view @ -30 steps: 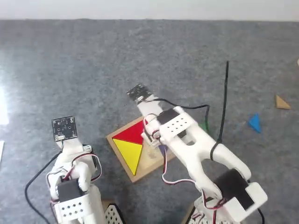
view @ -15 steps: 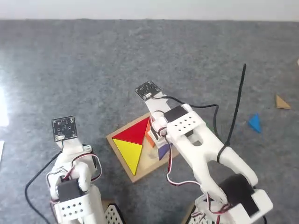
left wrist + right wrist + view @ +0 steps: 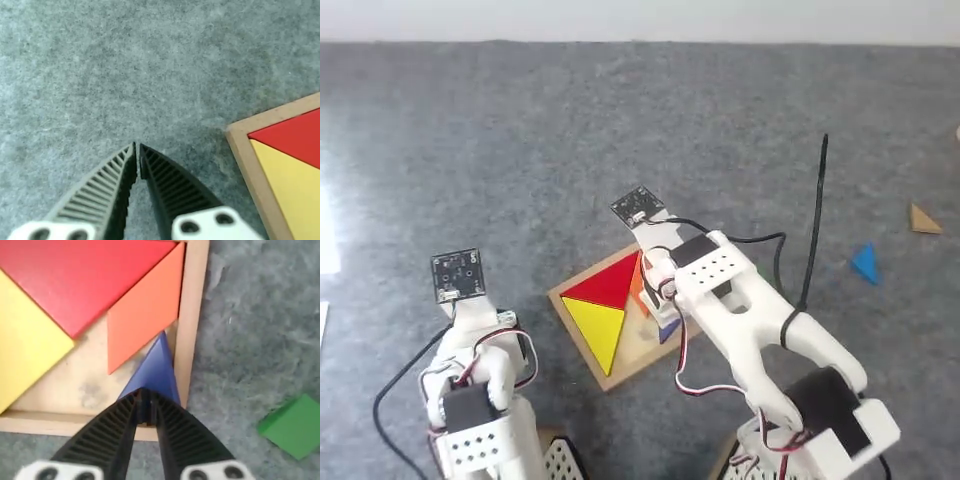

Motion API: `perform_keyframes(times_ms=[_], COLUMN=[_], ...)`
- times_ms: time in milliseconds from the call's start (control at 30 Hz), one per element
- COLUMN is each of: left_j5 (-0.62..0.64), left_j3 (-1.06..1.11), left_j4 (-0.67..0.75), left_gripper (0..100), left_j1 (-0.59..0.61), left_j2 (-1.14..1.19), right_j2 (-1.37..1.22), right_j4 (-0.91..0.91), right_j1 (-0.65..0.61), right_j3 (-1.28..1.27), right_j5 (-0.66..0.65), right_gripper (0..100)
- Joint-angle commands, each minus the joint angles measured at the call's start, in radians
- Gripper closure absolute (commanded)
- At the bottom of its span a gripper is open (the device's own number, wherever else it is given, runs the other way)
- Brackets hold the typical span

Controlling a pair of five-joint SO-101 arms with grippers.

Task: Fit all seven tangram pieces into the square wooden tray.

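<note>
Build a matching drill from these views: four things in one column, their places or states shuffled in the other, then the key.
Column 1
1. red triangle
2. green piece
3. dark blue triangle
4. left gripper

Column 2
A. pinched in the right gripper, by the wall of the tray
B. flat in the tray, edge to edge with the yellow triangle
C. on the carpet, outside the tray
D. shut on nothing, above carpet

Pairs: 1-B, 2-C, 3-A, 4-D
</note>
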State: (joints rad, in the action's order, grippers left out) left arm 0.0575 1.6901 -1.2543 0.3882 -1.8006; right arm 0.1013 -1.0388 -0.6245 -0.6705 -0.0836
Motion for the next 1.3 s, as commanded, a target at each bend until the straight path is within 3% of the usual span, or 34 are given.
perform_keyframes(times_ms=[0, 233, 400, 800, 1267], left_j5=[-0.005, -0.005, -0.005, -0.005, -0.005], left_j3=[-0.007, -0.007, -0.007, -0.007, -0.007], left_j4=[-0.008, -0.008, -0.008, -0.008, -0.008], left_gripper=[99, 99, 99, 99, 99], left_j1=[0.003, 0.003, 0.003, 0.003, 0.003], left_j2=[-0.017, -0.017, -0.017, -0.017, -0.017], right_j2=[-0.002, 0.140, 0.308, 0.163, 0.064], right_j4=[-0.044, -0.127, -0.033, 0.024, 0.058], right_j1=[-0.005, 0.005, 0.022, 0.094, 0.007], right_j3=[0.017, 0.054, -0.055, -0.094, -0.077], right_j5=[0.005, 0.006, 0.005, -0.031, -0.026], right_gripper=[97.7, 98.0, 98.0, 98.0, 98.0])
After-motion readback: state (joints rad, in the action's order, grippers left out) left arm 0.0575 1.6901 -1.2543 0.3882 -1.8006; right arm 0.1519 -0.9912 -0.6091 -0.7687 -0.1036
